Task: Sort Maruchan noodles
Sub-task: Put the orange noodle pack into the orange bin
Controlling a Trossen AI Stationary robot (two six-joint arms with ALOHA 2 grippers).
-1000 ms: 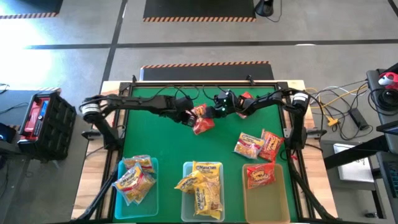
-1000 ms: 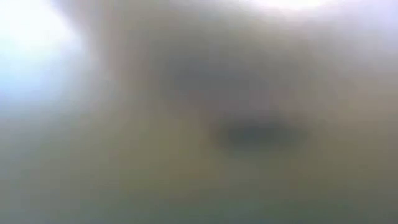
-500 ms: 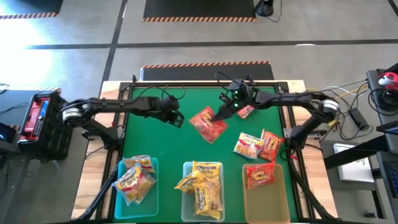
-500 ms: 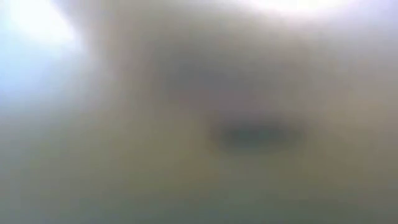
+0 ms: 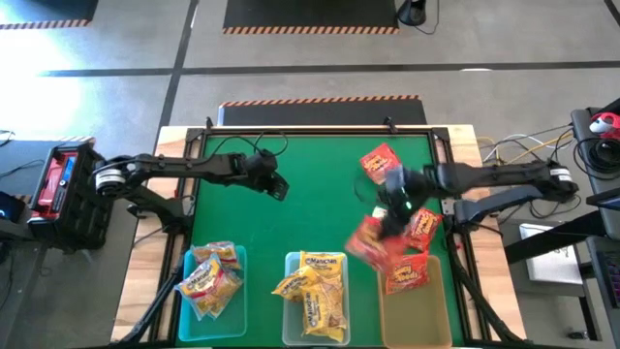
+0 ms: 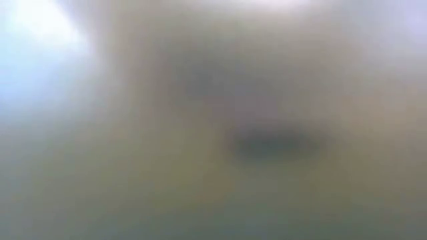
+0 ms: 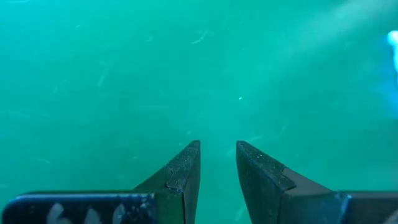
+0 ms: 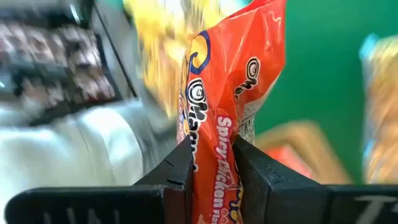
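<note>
Maruchan red packet hangs pinched in right claw, above tabletop near its right edge, just short of the right-hand bin holding 1 red packet. Left claw, nearly shut and empty, waits left.

2 slim black arms, silver joint collars; left pincer fingers matte black, wedge-shaped.
</note>
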